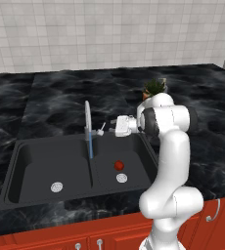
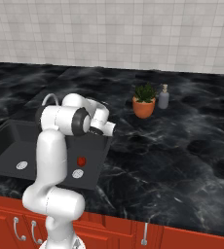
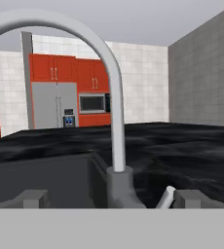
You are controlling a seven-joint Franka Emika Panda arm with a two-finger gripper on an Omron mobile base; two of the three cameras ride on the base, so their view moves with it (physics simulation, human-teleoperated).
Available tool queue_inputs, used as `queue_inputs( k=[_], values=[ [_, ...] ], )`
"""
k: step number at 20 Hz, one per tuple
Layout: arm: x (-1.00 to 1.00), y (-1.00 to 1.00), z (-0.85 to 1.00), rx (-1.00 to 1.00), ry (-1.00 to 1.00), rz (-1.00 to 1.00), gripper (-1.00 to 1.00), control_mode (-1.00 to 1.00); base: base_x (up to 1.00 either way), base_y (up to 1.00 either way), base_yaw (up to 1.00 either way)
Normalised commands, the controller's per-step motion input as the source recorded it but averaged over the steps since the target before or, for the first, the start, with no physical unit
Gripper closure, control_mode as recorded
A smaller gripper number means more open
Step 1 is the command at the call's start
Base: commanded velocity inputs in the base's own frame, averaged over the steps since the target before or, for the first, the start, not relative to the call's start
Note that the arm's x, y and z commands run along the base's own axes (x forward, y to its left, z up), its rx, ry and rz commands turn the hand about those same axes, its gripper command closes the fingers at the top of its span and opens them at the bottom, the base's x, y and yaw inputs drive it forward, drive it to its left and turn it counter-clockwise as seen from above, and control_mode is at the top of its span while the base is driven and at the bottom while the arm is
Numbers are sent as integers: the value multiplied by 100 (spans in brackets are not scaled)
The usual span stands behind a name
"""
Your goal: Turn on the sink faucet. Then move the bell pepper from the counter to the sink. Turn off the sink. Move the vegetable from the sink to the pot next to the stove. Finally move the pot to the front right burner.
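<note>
Matte black, the sink point(image 1: 36, 161) holds the red bell pepper point(image 1: 119, 165) in its right basin, just behind the round silver drain point(image 1: 122, 177). Water streams from the sink faucet point(image 1: 87, 122) beside the basin divider. Jaws spread wide and empty, the gripper point(image 1: 110, 125) hovers by the faucet's side lever point(image 1: 101, 130).

I'm looking into a home kitchen: a black marbled tabletop point(image 1: 51, 97) is carrying a double-basin sink point(image 1: 41, 161) with a gooseneck faucet point(image 1: 88, 124), white wall tiles point(image 1: 109, 29) are running behind, red cabinets point(image 3: 67, 68) are framing a steel fridge point(image 3: 48, 104) and microwave point(image 3: 92, 103).
</note>
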Motion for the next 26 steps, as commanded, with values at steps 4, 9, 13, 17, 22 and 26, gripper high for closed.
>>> queue_inputs(
  k=[4,9,13,17,22,26],
  values=[
    [15,7,-2,0,3,0,-100,-100,0,0,0],
    [19,6,-7,0,3,0,-100,-100,0,0,0],
    [18,5,-11,0,2,0,-100,-100,0,0,0],
    [16,4,-15,0,1,0,-100,-100,0,0,0],
    [15,3,-15,0,0,0,-100,-100,0,0,0],
    [14,1,-13,0,0,0,-100,-100,0,0,0]
  ],
)
